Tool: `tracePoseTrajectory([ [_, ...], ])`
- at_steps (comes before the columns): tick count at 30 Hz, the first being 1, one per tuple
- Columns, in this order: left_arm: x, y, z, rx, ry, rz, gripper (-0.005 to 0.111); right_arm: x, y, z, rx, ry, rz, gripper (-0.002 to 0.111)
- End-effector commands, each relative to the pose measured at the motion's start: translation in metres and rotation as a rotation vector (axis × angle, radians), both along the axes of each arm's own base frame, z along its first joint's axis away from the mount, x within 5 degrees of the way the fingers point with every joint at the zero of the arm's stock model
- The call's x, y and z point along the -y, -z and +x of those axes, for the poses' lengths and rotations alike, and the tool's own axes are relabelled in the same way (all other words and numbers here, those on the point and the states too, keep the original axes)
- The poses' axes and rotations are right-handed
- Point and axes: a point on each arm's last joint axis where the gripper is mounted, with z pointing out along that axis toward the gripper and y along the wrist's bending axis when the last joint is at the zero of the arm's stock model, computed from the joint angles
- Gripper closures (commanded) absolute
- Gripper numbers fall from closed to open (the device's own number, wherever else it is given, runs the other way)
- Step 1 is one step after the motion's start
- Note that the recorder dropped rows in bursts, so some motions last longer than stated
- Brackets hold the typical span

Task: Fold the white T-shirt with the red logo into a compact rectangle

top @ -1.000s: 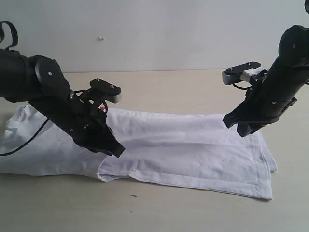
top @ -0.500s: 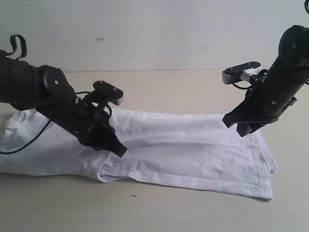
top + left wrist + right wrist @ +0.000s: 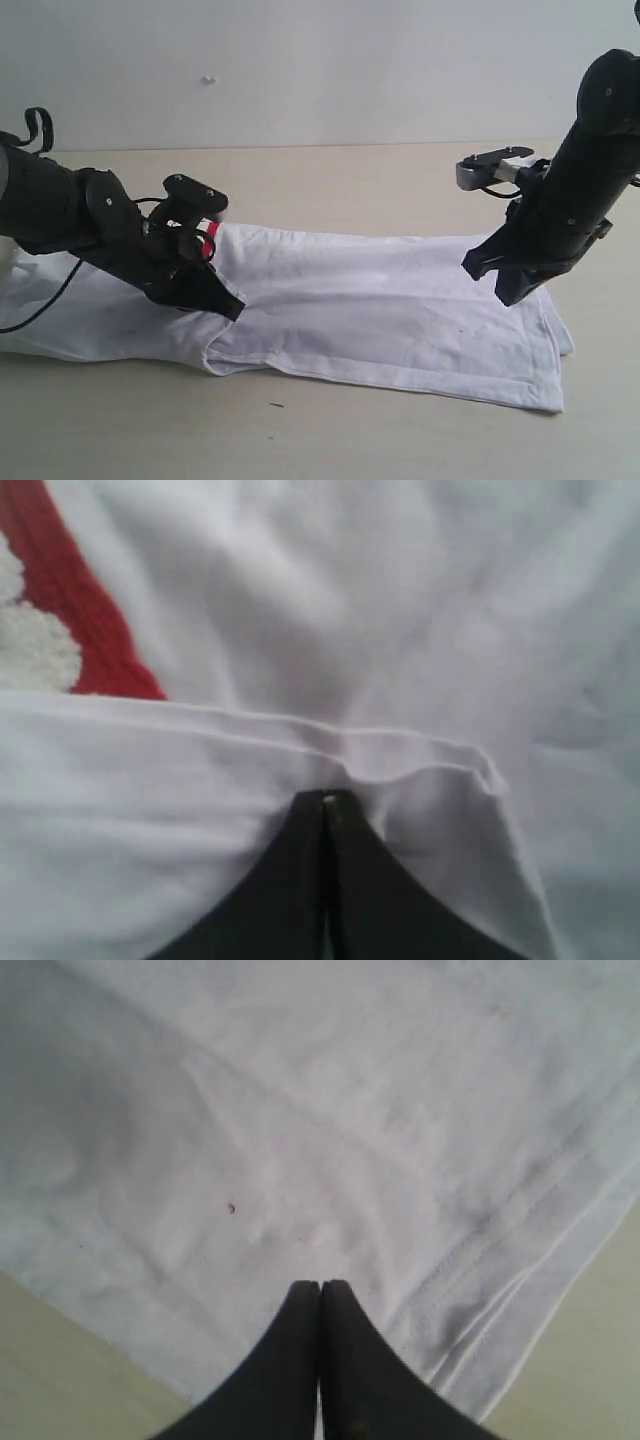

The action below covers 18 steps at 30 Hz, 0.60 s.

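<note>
The white T-shirt (image 3: 400, 310) lies as a long band across the table, its hem end (image 3: 520, 1260) to the right. A sliver of the red logo (image 3: 207, 245) shows beside my left arm; in the left wrist view the red logo (image 3: 90, 630) lies just past a folded hem. My left gripper (image 3: 235, 310) is low on the shirt's left half. Its jaws (image 3: 327, 795) are shut, with that hem puckered at their tips. My right gripper (image 3: 506, 296) hangs shut above the shirt's right end, holding nothing (image 3: 320, 1285).
The beige table (image 3: 350, 180) runs back to a pale wall. A cable (image 3: 45, 300) trails from the left arm over the cloth. Bare tabletop shows in front of the shirt and to its right.
The left arm has dropped lower and swung leftward while its tips stayed at the fold. The right gripper has closed and tilted slightly, still above the shirt.
</note>
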Motion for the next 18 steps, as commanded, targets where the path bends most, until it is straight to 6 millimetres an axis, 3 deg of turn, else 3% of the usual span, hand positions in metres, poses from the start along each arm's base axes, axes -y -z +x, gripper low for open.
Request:
tracePoseTrajectory([
  [1, -0.003, 0.003, -0.002, -0.014, 0.015, 0.02, 0.107, 0.0, 0.025, 0.002, -0.064, -0.012, 0.0, 0.108],
  [4, -0.003, -0.042, 0.0, 0.113, 0.011, -0.03, 0.107, 0.0, 0.051, 0.001, -0.144, -0.014, -0.005, 0.108],
  [6, -0.005, -0.069, 0.0, 0.198, -0.003, -0.062, 0.107, 0.001, 0.057, 0.001, -0.161, -0.019, -0.012, 0.108],
  [7, -0.006, -0.072, 0.0, 0.208, -0.021, -0.073, 0.107, 0.002, 0.058, 0.001, -0.162, -0.027, -0.021, 0.108],
  [18, -0.054, -0.012, -0.003, 0.002, -0.198, -0.013, 0.107, 0.003, 0.057, -0.003, -0.208, -0.025, -0.035, 0.108],
])
